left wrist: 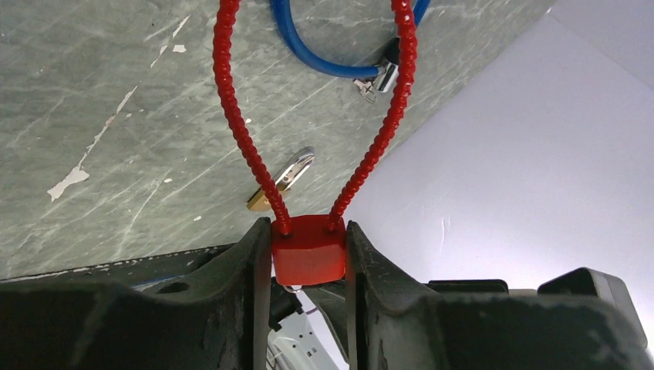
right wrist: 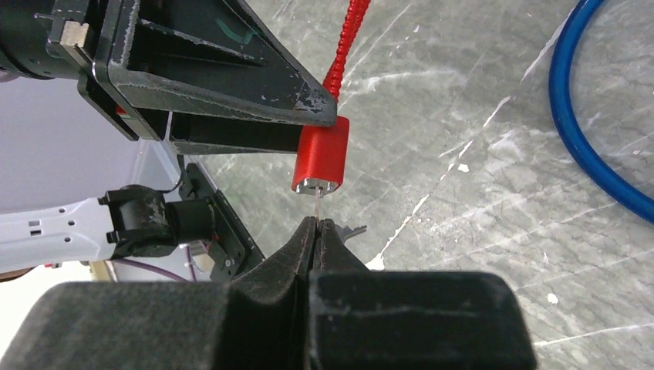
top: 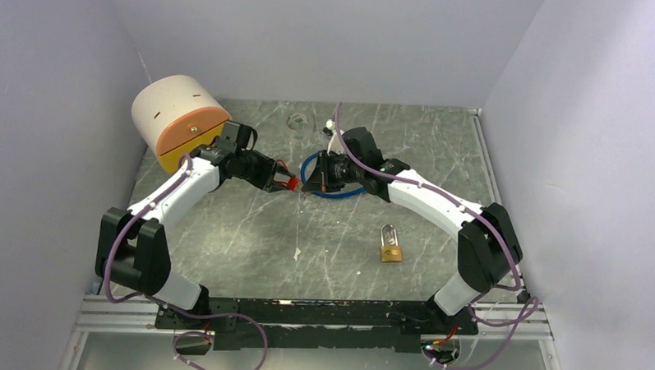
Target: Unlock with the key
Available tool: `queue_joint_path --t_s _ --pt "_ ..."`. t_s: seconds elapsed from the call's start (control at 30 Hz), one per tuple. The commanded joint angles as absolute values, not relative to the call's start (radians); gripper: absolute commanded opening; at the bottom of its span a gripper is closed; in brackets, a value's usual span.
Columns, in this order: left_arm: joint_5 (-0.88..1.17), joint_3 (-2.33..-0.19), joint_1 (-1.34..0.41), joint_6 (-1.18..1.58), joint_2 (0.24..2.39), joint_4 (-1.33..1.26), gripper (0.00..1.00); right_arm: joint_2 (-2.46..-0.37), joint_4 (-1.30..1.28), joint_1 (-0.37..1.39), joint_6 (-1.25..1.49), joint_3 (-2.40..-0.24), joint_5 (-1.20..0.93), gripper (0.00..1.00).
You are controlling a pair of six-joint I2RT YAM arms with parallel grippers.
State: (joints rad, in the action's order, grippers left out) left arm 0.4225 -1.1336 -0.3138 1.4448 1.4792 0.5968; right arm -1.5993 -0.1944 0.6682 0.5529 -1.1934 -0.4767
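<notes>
A red cable lock (top: 288, 184) with a red beaded loop (left wrist: 231, 100) is held above the table. My left gripper (left wrist: 308, 248) is shut on its red body (left wrist: 308, 253). In the right wrist view the body (right wrist: 322, 154) points its silver end face at my right gripper (right wrist: 318, 223). That gripper is shut on a thin key (right wrist: 318, 204), seen edge-on. The blade reaches the silver face; how far it is in, I cannot tell. A second key (right wrist: 352, 230) pokes out beside the fingertips. From above, the grippers (top: 280, 182) (top: 312, 181) face each other.
A blue cable loop (top: 332, 195) lies under the right gripper and shows in the wrist views (left wrist: 324, 62) (right wrist: 594, 154). A brass padlock (top: 390, 245) lies on the marble table (top: 248, 240) near the right arm. A cream and orange cylinder (top: 178, 122) stands at the back left.
</notes>
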Motion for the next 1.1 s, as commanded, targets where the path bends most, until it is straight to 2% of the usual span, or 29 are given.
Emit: queue_joint_path --t_s 0.0,0.2,0.3,0.4,0.5,0.67,0.87,1.07 --pt "0.394 -1.135 -0.284 1.478 1.446 0.559 0.03 -1.608 -0.262 0.678 0.539 -1.256 -0.437 0.00" --pt "0.311 -1.162 -0.284 1.433 1.442 0.613 0.02 -1.673 -0.429 0.674 0.606 -1.360 -0.463 0.00" --pt "0.279 -1.120 -0.282 1.476 1.416 0.566 0.02 -1.645 -0.323 0.672 0.636 -1.323 -0.539 0.00" --pt "0.314 -1.074 -0.281 1.552 1.401 0.487 0.03 -1.598 -0.196 0.678 0.608 -1.279 -0.527 0.00" --pt "0.340 -1.059 -0.275 1.579 1.400 0.448 0.03 -1.574 -0.109 0.699 0.518 -1.237 -0.484 0.00" --pt "0.347 -1.049 -0.262 1.580 1.379 0.454 0.03 -1.568 -0.201 0.735 0.373 -1.203 -0.262 0.00" --pt "0.366 -1.039 -0.252 1.582 1.371 0.439 0.03 -1.527 -0.155 0.729 0.420 -1.133 -0.342 0.00" --pt "0.399 -1.089 -0.252 1.500 1.387 0.498 0.03 -1.530 -0.167 0.725 0.480 -1.206 -0.404 0.00"
